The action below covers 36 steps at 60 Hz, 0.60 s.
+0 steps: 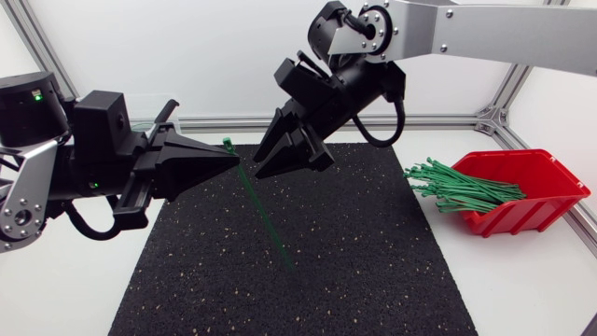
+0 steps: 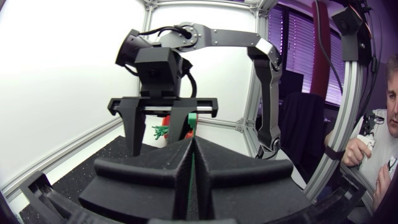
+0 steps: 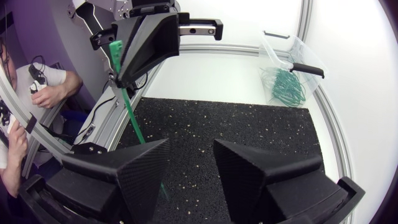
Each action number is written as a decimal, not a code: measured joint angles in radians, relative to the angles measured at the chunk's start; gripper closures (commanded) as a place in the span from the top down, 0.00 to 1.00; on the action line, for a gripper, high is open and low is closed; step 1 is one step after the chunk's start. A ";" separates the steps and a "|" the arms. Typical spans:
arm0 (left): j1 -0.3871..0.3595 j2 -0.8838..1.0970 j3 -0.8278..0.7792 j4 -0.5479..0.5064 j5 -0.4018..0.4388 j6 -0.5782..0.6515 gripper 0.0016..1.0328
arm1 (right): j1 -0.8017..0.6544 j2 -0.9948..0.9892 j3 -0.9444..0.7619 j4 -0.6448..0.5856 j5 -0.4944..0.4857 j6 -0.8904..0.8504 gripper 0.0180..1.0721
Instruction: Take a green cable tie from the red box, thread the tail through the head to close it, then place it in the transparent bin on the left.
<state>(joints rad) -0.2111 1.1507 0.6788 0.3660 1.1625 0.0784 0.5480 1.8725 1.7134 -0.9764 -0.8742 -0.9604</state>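
Slim green plastic cable tie (image 1: 267, 217): clamped near its head by the left gripper (image 1: 233, 161), mid-table, tail hanging toward the black speckled mat (image 1: 373, 252). Matte black right gripper (image 1: 260, 165): spread wide, just right of the tie. Recommended: pinch the tail low, curl it squarely into the head.

Left claw (image 1: 233, 161) tight; right (image 3: 191, 146) seemingly parted
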 measured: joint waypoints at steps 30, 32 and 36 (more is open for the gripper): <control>0.002 0.045 0.005 -0.006 -0.103 0.008 0.03 | 0.047 -0.293 -0.316 0.356 0.096 0.267 0.44; 0.002 0.049 0.007 -0.007 -0.103 0.008 0.03 | 0.053 -0.296 -0.331 0.373 0.103 0.283 0.42; 0.002 0.055 0.014 -0.008 -0.106 0.008 0.03 | 0.064 -0.296 -0.354 0.400 0.117 0.314 0.40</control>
<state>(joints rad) -0.2096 1.2053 0.6933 0.3576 1.0565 0.0860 0.6121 1.5764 1.3590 -0.5762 -0.7574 -0.6460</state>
